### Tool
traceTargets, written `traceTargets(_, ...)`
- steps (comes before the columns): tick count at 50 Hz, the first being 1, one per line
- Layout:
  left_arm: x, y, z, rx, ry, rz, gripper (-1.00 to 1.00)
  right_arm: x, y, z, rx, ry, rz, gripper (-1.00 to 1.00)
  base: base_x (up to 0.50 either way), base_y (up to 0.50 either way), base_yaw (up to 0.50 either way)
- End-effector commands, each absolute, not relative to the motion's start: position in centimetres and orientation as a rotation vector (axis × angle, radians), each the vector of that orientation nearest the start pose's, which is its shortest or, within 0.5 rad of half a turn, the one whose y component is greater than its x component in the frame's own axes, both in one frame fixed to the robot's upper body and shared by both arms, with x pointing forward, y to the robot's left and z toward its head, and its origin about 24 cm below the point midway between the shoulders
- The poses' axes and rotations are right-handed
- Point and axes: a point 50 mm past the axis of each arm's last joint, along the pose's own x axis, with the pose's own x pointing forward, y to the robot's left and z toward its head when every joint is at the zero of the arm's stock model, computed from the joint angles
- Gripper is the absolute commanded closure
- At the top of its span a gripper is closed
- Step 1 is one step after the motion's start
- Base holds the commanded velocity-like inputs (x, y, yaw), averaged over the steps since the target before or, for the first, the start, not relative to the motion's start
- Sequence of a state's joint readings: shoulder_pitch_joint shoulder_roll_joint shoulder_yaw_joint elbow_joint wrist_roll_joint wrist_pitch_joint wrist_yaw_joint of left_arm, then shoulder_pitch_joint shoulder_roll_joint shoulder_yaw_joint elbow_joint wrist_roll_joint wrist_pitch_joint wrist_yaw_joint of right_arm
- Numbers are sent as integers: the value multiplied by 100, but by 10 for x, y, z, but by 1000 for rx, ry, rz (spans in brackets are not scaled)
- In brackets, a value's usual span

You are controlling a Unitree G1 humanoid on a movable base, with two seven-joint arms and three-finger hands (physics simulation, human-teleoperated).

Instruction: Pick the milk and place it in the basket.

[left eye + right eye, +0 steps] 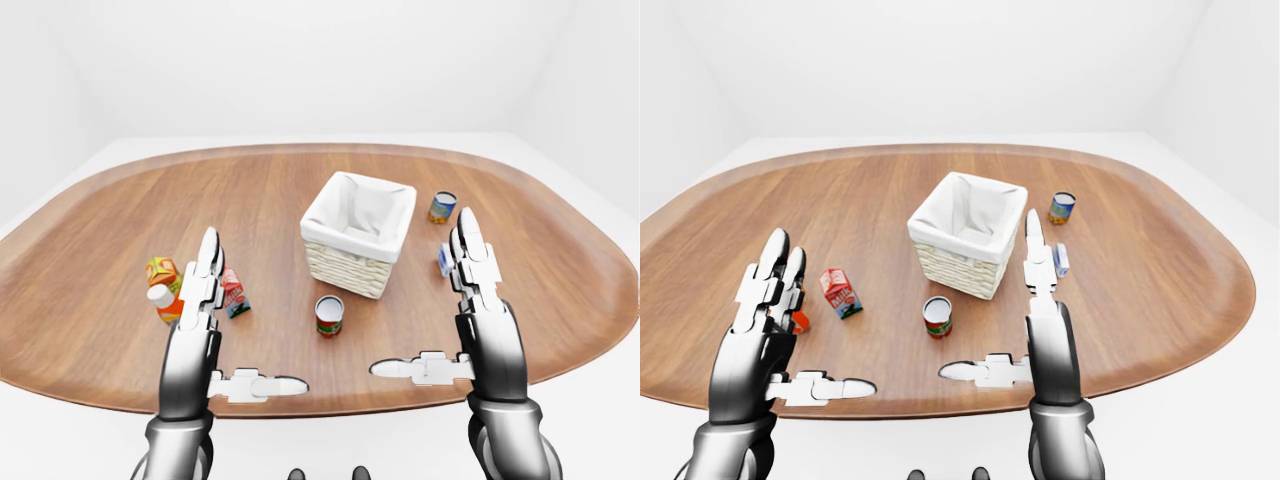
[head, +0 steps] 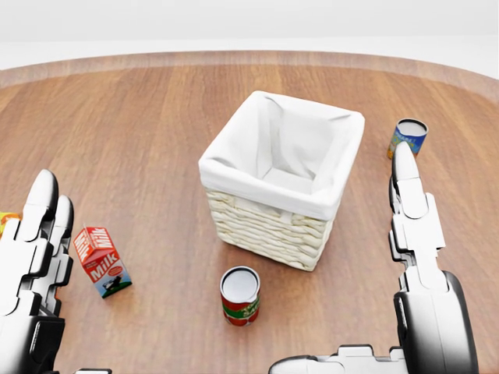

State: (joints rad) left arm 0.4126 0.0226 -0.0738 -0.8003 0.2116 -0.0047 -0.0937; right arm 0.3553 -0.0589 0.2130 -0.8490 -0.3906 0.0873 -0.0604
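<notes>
Both hands are raised over the near edge of the table, fingers straight and thumbs stretched inward, grasping nothing. The left hand (image 1: 765, 305) stands just left of the milk (image 2: 101, 261) in the head view, not touching it; the right hand (image 1: 475, 300) rises at the right, well apart from the carton.

The basket (image 2: 282, 178), woven and lined with white cloth, sits at mid-table and shows only its lining inside (its floor is partly hidden by the near wall). Just below it in the head view stands a red can (image 2: 239, 295), upright.

The milk is a small red and white carton with "Milk" printed on its side, standing on the table to the lower left of the basket, clearly outside it. A blue and yellow can (image 2: 408, 138) stands right of the basket, and an orange carton (image 1: 161, 273) lies left of the milk.

The table (image 1: 120, 220) is a broad oval of brown wood in a plain white room.
</notes>
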Motion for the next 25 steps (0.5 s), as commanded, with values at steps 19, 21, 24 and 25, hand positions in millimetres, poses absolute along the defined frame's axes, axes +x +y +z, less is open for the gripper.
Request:
traceTargets(19, 161, 149, 141, 253, -389, -24, -100, 163, -133, 155, -339, -436, -47, -100, 23, 0, 0)
traceTargets(21, 161, 149, 141, 254, -389, -24, -100, 163, -133, 155, -339, -436, -46, -100, 23, 0, 0)
traceTargets(24, 161, 149, 141, 253, -388, -23, -100, 163, -133, 155, -340, -436, -47, -100, 22, 0, 0)
traceTargets(25, 161, 149, 141, 253, -388, -23, -100, 163, -133, 154, -340, -435, -47, -100, 23, 0, 0)
